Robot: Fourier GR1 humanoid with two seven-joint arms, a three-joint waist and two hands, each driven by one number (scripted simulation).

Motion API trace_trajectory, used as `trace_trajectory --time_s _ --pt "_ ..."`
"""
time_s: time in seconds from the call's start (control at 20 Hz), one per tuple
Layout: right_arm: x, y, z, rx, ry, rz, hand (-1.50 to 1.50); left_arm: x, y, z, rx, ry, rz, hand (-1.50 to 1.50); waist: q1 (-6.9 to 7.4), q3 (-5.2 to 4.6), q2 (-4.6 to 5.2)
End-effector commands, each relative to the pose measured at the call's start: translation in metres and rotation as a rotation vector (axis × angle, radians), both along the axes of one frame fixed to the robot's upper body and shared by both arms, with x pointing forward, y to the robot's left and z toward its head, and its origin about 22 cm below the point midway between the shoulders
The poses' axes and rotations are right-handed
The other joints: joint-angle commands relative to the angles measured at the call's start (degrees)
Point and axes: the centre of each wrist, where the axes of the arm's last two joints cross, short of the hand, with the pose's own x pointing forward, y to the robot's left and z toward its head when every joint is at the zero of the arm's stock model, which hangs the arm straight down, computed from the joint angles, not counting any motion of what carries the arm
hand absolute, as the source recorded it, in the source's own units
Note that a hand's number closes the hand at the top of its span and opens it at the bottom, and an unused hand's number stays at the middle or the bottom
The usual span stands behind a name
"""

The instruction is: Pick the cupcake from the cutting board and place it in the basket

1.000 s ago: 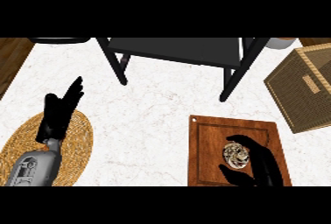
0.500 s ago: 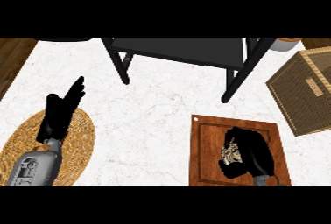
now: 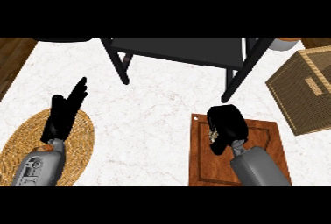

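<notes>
White marbled counter (image 3: 161,109) fills the view, with a black metal frame (image 3: 181,52) across its far side and the square woven wicker basket (image 3: 307,87) at the right edge. A round straw mat (image 3: 19,144) lies under the left hand (image 3: 65,113), which rests with its fingers straight. Over the brown wooden cutting board (image 3: 207,168), the right hand (image 3: 226,122) has closed since a second ago and shifted to the far corner, its fingers curled round the small cupcake (image 3: 213,136), which barely shows. The grasp looks made; the carry to the basket remains.

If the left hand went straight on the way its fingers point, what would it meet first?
Probably the black stand's left leg, after bare counter; height is unclear, so the left hand might miss it.
</notes>
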Motion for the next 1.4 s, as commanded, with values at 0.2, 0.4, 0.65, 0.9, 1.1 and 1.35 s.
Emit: trace_trajectory --time_s 0.2,0.4,0.65,0.9,1.1,1.35 --pt "-0.006 0.022 0.06 0.394 -0.066 -0.018 1.5 0.007 0.025 0.008 -0.008 0.0 0.021 0.0 -1.5 0.33 -0.05" --pt "-0.016 0.007 0.116 0.641 -0.18 -0.037 1.5 -0.01 0.015 -0.003 0.005 0.006 0.033 0.0 -1.7 0.37 -0.52" --pt "-0.042 0.004 0.189 0.755 -0.31 -0.062 1.5 0.002 0.008 -0.003 -0.001 0.009 0.039 0.0 -1.91 0.3 -0.31" --pt "-0.038 -0.003 0.256 0.775 -0.371 -0.142 1.5 -0.004 0.017 0.012 -0.013 0.009 0.007 0.0 -0.59 0.31 -0.15" --pt "-0.03 -0.02 0.294 0.784 -0.403 -0.17 1.5 -0.013 -0.001 -0.006 -0.007 0.003 0.004 0.0 -0.52 0.33 -0.07" --pt "-0.014 -0.031 0.333 0.745 -0.443 -0.265 1.5 0.004 0.013 0.016 0.009 0.0 0.005 0.0 -0.49 0.32 0.0"
